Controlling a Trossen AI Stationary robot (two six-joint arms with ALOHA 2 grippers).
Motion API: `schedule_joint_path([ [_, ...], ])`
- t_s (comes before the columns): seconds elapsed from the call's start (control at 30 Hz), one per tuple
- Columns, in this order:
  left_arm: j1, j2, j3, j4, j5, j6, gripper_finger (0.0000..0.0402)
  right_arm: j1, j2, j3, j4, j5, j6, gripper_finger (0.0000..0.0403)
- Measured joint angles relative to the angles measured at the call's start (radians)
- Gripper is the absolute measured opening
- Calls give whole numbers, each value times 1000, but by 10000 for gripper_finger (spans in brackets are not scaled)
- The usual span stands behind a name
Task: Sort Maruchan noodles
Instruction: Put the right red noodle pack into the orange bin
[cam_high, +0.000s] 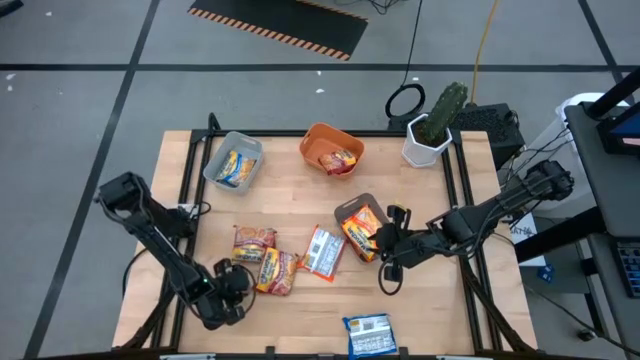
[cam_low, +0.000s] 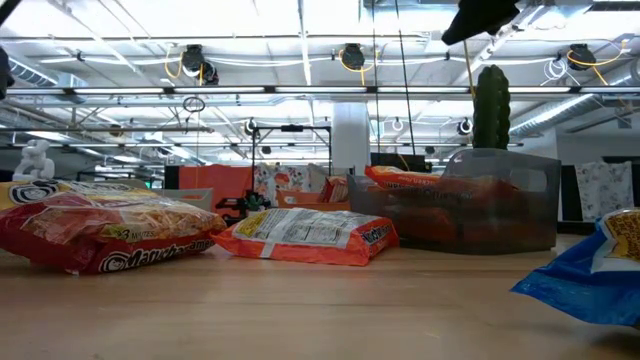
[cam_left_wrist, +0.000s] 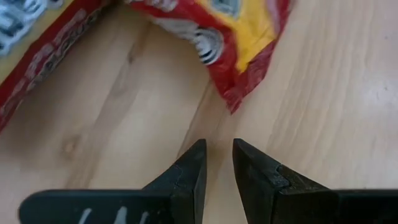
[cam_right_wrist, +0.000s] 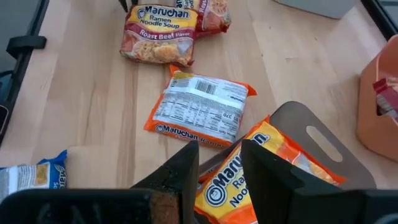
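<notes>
**Mia:** What is the biggest thing here?

**Ben:** The wooden table (cam_high: 300, 195). Next come three trays. A grey tray (cam_high: 232, 162) at the back holds a yellow-and-blue packet. An orange tray (cam_high: 332, 147) beside it holds a red packet. A dark grey tray (cam_high: 358, 215) in the middle holds an orange Maruchan packet (cam_right_wrist: 249, 174).

**Mia:** And the loose noodles?

**Ben:** Two red Roast Beef packets (cam_high: 265, 258) lie together. An orange packet (cam_high: 323, 251) lies face down just beside them. A blue packet (cam_high: 368, 333) sits alone near the front edge.

**Mia:** What are the arms doing?

**Ben:** The right gripper (cam_right_wrist: 219, 163) hangs right over the orange Maruchan packet in the dark tray. Its fingers are a little apart and hold nothing. The left gripper (cam_left_wrist: 217, 163) is low by a corner of a red packet (cam_left_wrist: 236, 37). Its fingers are nearly together and empty, I think, though I only see the tips.

**Mia:** What could go wrong?

**Ben:** The packets are slippery and crinkly. A pinch on just a corner could let one slide out. The dark tray is light, so a bump could push it along.
</notes>
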Motion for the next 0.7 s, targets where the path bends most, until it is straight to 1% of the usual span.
schedule_joint_path([
  [0.1, 0, 29, 1, 18, -32, 28, 83, -2, 0, 0, 0, 0, -3, 116],
  [0.23, 1, 73, 6, 35, -58, 21, 84, -2, 0, 0, -1, 0, -3, 116],
  [0.33, -5, 92, 5, 68, -92, 30, 92, -2, 0, 0, -1, 0, -3, 116],
  [0.47, -10, 96, 4, 115, -144, 42, 129, -2, 0, 0, 0, 0, -3, 116],
  [0.6, -8, 97, 3, 126, -149, 51, 170, -2, 0, 0, 1, -1, -7, 116],
  [0.7, -2, 97, 3, 129, -150, 51, 192, -2, 0, 0, 1, 0, -12, 116],
])
